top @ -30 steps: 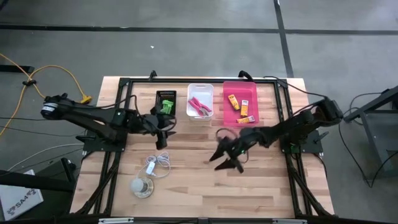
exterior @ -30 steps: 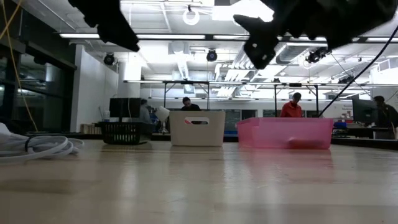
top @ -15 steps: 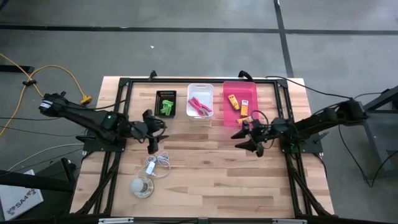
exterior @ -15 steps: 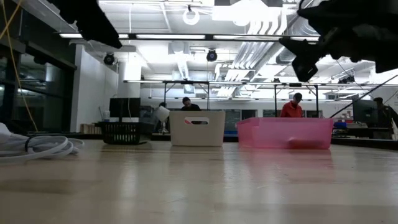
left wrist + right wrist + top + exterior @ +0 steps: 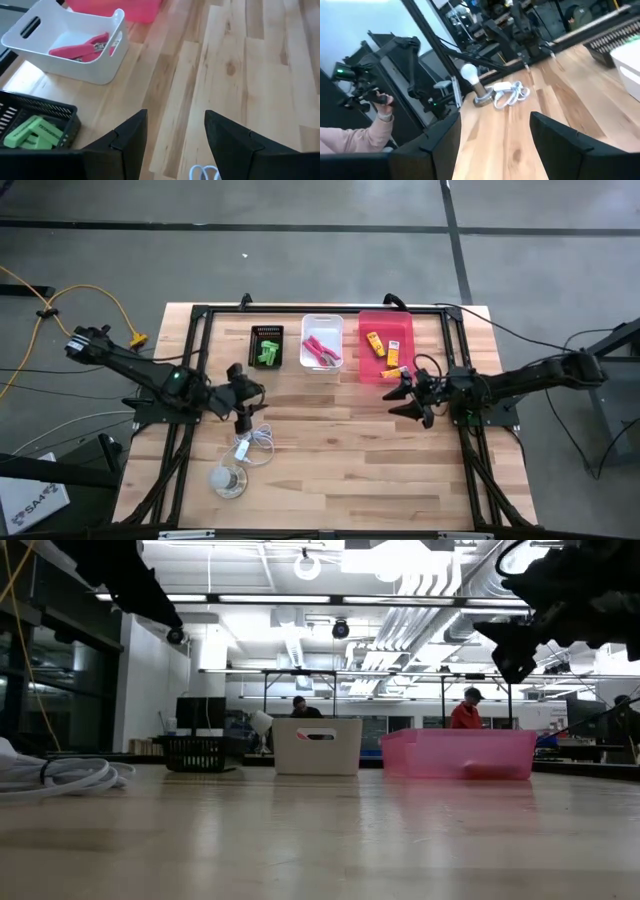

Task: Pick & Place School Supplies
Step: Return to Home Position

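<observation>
At the far edge of the worktop (image 5: 330, 470) the supplies lie sorted: green pieces (image 5: 267, 354) in the black bin (image 5: 266, 331), pink pliers (image 5: 321, 352) in the white bin (image 5: 322, 320), yellow packets (image 5: 376, 343) in the pink bin (image 5: 388, 320). With nothing left to pick, I judge, the left tool (image 5: 241, 408) and right tool (image 5: 408, 398) hang part open and hold nothing.

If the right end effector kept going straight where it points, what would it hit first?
The right end effector would likely pass over the table towards the left arm's side; depth is unclear.

Possibly "SA4" on the white box (image 5: 24, 498), high view's lower-left corner.
</observation>
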